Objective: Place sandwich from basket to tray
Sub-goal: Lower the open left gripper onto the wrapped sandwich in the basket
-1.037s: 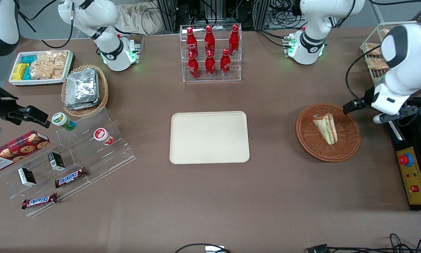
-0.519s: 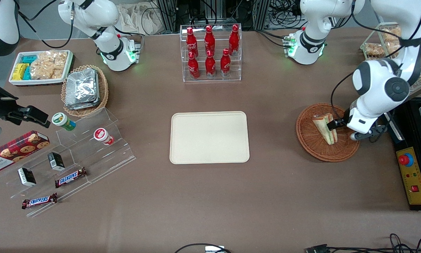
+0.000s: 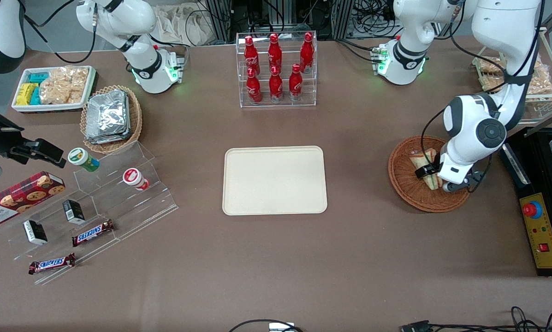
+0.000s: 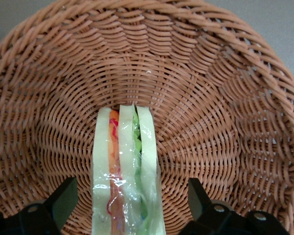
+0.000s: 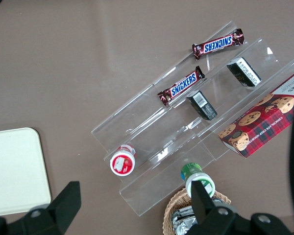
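One sandwich (image 4: 127, 171) in one basket (image 4: 210, 98); claw (image 4: 130, 205) wide, fingers straddling sandwich; one tray (image 3: 275, 180) bare.

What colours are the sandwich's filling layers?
Pink-orange and green, between white bread; the sandwich shows best in the left wrist view.

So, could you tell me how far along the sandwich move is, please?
Early. The gripper is down in the basket, fingers open either side of the sandwich, not yet closed. The sandwich lies in the basket. Gripping, lifting and carrying to the tray remain.
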Available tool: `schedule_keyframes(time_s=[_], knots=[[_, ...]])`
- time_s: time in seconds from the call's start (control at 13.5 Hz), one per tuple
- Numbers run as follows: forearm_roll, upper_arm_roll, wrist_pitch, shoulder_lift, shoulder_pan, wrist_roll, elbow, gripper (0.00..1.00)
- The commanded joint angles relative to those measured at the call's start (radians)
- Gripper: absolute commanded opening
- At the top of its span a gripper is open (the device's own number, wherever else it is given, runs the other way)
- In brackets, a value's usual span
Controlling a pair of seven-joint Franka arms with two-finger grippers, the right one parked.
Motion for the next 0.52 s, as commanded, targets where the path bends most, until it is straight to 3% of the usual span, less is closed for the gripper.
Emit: schedule_keyframes(time_s=[0.0, 0.07, 0.15, 0.22, 0.3, 0.44], knots=[[-0.006, 0.002, 0.021, -0.007, -0.004, -0.015, -0.014, 0.97], [-0.006, 0.0, 0.022, -0.007, -0.006, -0.015, -0.017, 0.93], [-0.004, -0.003, 0.022, -0.007, -0.006, -0.015, -0.018, 0.78], [-0.006, -0.007, 0.022, -0.009, -0.006, -0.015, -0.02, 0.5], [-0.006, -0.007, 0.022, -0.009, -0.006, -0.014, -0.02, 0.41], [-0.006, -0.007, 0.022, -0.01, -0.006, -0.015, -0.021, 0.36]])
